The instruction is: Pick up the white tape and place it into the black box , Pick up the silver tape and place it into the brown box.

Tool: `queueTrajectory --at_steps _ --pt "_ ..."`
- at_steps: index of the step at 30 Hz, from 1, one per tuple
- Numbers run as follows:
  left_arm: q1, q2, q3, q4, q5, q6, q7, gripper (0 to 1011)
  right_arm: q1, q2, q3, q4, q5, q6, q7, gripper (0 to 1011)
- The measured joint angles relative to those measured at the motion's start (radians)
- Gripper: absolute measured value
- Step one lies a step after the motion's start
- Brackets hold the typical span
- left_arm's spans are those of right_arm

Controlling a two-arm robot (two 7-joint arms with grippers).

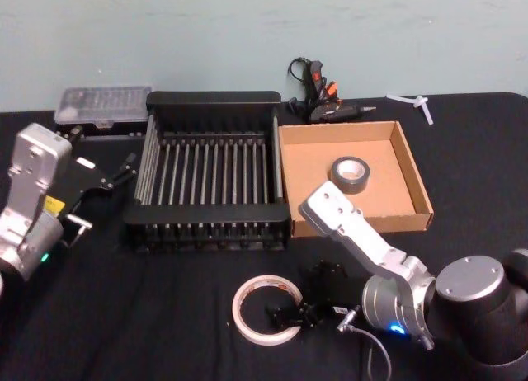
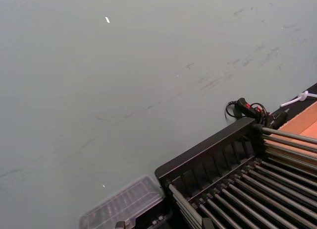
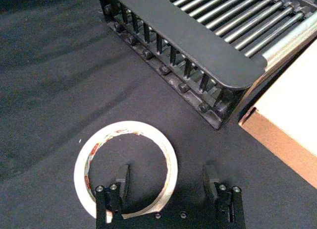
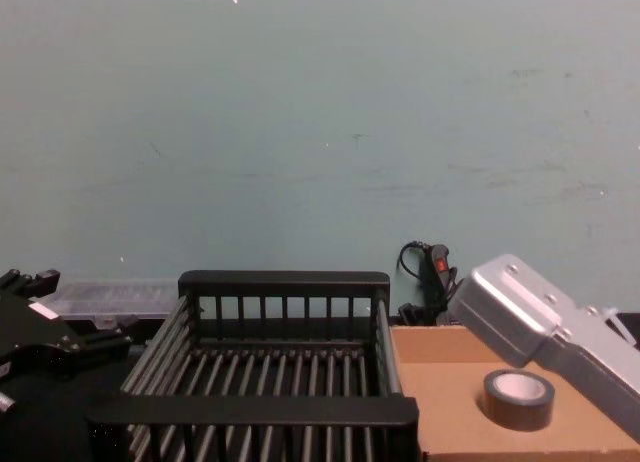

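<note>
Near the desk's front edge: white tape (image 3: pixel 125 168) flat, right gripper (image 3: pixel 168 177) low over it, jaws spread, one finger (image 3: pixel 124 179) inside the hole. Beyond: black box (image 1: pixel 208 227), brown box (image 1: pixel 412 179) holding silver tape (image 1: pixel 351 173). Left gripper (image 1: pixel 125 168) parked beside the black box, jaws open.

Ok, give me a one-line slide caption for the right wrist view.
Open right gripper straddling the flat white tape roll's rim on black cloth, beside the black slatted crate.

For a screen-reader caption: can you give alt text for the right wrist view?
The right gripper, open, straddles the near rim of the white tape on dark cloth, one finger inside its hole. Beyond lie the black box and the brown box corner.
</note>
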Motion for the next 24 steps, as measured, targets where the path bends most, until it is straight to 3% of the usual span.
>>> queueTrajectory --at_steps 9,16,20,21,24 --pt "0.000 0.000 0.000 0.000 0.000 0.000 0.000 1001 0.000 0.001 0.000 0.000 0.002 0.000 -0.001 772" --pt "0.000 0.000 0.000 0.000 0.000 0.000 0.000 1001 0.000 0.001 0.000 0.000 0.003 0.000 -0.001 516" --pt "0.000 0.000 0.000 0.000 0.000 0.000 0.000 1001 0.000 0.001 0.000 0.000 0.003 0.001 -0.001 435" --pt "0.000 0.000 0.000 0.000 0.000 0.000 0.000 1001 0.000 0.001 0.000 0.000 0.003 0.001 -0.001 360" --pt "0.000 0.000 0.000 0.000 0.000 0.000 0.000 1001 0.000 0.001 0.000 0.000 0.004 0.001 -0.001 270"
